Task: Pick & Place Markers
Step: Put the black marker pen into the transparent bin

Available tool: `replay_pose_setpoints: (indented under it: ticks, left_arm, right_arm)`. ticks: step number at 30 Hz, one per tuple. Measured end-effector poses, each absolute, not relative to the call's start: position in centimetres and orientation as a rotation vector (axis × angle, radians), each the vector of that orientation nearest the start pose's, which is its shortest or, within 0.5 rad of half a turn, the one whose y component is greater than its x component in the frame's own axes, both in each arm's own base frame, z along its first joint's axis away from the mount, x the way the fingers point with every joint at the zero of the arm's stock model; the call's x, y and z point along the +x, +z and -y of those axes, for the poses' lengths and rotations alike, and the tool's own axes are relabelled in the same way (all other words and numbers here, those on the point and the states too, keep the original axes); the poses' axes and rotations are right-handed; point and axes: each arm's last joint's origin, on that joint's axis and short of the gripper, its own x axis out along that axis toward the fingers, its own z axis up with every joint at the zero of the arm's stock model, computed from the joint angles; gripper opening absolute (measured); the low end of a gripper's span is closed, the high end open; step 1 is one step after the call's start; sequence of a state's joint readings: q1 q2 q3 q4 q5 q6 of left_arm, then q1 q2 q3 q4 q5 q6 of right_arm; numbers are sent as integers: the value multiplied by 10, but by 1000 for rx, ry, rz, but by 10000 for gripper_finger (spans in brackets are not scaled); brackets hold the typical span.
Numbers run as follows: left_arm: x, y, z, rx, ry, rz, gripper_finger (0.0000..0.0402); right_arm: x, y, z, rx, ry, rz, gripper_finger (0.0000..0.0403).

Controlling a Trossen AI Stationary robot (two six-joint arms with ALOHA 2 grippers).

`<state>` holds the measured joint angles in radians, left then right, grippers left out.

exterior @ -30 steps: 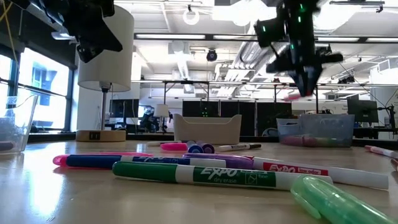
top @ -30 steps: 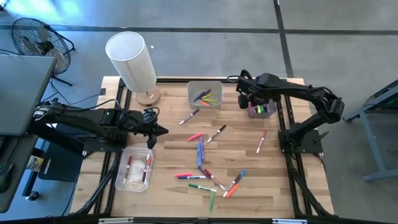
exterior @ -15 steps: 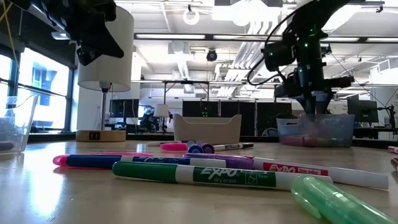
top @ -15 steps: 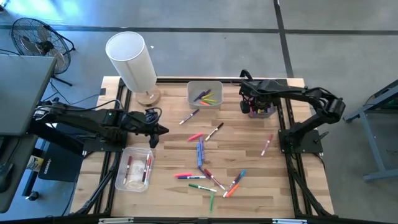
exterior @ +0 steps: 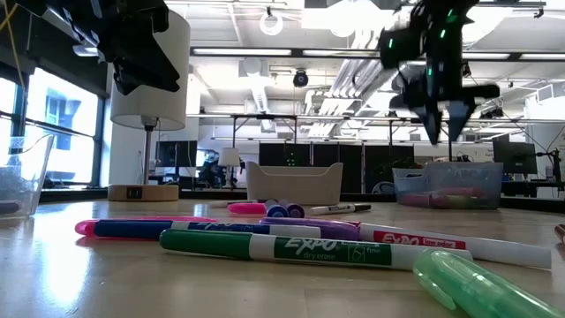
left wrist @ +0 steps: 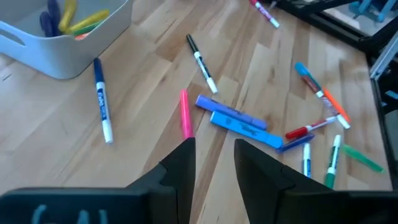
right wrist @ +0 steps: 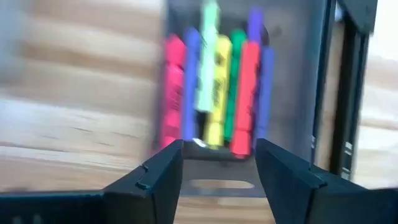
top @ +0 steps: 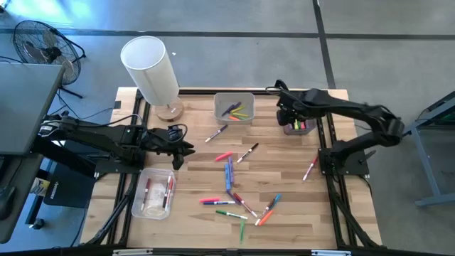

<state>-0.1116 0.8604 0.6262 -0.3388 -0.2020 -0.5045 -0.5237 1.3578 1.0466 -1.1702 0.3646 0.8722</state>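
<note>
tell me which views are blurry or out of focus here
Right wrist view: motion-smeared, the highlighters in the bin streaked, the right tool open above them. Low view: the nearest green highlighter is soft, the right tool smeared. Left wrist view and high view: sharp, markers crisp.

A light wooden bench (top: 192, 227) made of butcher-block planks is seen from above, framed by dark rails. Near its back left corner a lamp (top: 151, 69) with a white cylindrical shade is stood on a round wooden base. A grey bin (top: 234, 108) is placed at the back middle, a clear bin (top: 301, 126) at the back right, and another clear bin (top: 153, 193) at the front left. On the grey floor beyond the bench's left corner a black fan (top: 39, 43) is set. An open room with ceiling lights is shown across the bench in the low view.
</note>
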Motion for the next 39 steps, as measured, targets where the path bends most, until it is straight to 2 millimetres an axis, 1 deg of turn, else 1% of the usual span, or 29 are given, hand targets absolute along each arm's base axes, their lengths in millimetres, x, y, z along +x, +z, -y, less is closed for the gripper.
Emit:
replay_pose_setpoints:
  ticks: [4,7,9,13,16,19,22,24,26,28,30,33,35,37,39]
  left_arm:
    - [182,260,14,-406,254,-517,112]
    - [197,264,15,-403,275,-538,113]
    - [210,264,16,-387,298,-585,113]
    - [249,270,19,-369,323,-645,113]
    - [287,270,18,-370,361,-702,113]
    - [322,273,12,-392,401,-747,113]
    - [356,276,5,-411,407,-781,113]
    - [379,273,0,-426,401,-804,113]
    - [395,265,-4,-432,404,-867,113]
    - [414,260,-8,-446,391,-875,113]
    - [423,251,-10,-449,397,-934,113]
    - [443,236,-13,-457,377,-941,113]
    - [449,226,-12,-445,367,-982,113]
    - [458,221,-11,-444,357,-969,113]
    - [462,214,-11,-442,357,-982,113]
  right_arm:
    - [187,284,92,770,-1280,-864,194]
    - [186,300,68,790,-1171,-732,192]
    - [187,304,54,789,-1097,-696,190]
    - [192,305,31,719,-1011,-694,189]
    - [194,306,18,682,-976,-683,189]
    - [196,306,6,643,-930,-677,189]
    - [195,306,-4,602,-880,-699,189]
    - [195,306,-10,572,-845,-714,189]
    - [195,306,-14,544,-816,-727,188]
    - [194,306,-18,525,-793,-736,188]
    - [194,306,-22,502,-768,-744,189]
    - [193,307,-27,471,-732,-756,190]
    - [192,307,-30,462,-717,-760,189]
    - [192,307,-32,452,-703,-766,188]
    - [191,307,-34,432,-686,-773,189]
